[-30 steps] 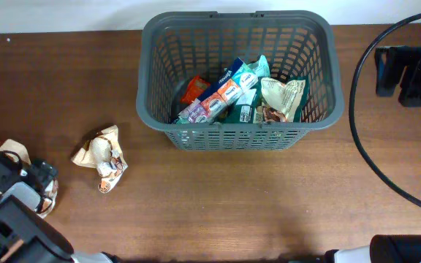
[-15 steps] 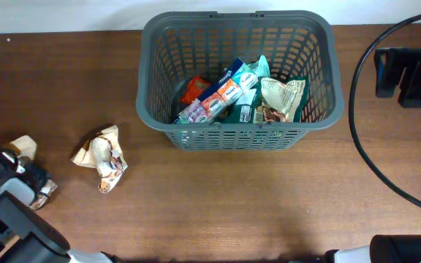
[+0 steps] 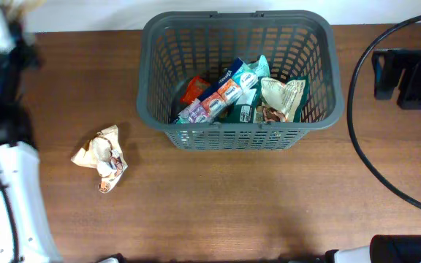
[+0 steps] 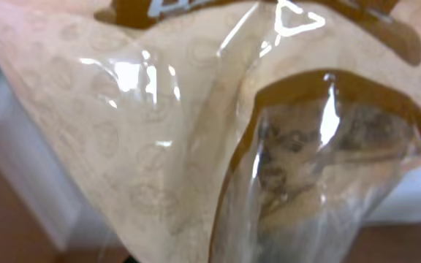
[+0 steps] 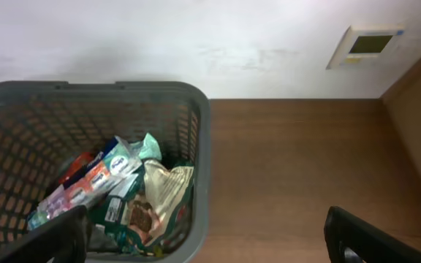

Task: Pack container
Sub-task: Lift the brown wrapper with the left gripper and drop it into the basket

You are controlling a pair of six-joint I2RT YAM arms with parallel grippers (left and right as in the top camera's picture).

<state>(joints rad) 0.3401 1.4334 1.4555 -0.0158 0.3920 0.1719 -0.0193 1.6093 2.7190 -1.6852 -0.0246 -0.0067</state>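
Left claw (image 3: 9, 14) with beige packet (image 4: 159, 146) at far-left table (image 3: 218, 197) edge, container (image 3: 236, 14) well apart.

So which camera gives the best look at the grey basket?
The overhead view: the whole basket and its packets show. The right wrist view catches only part of it; the left wrist view is filled by a beige wrapper.

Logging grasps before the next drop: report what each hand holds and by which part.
Left hand holds a beige snack packet; grip spot hidden, packet fills its camera. Right hand open, empty.
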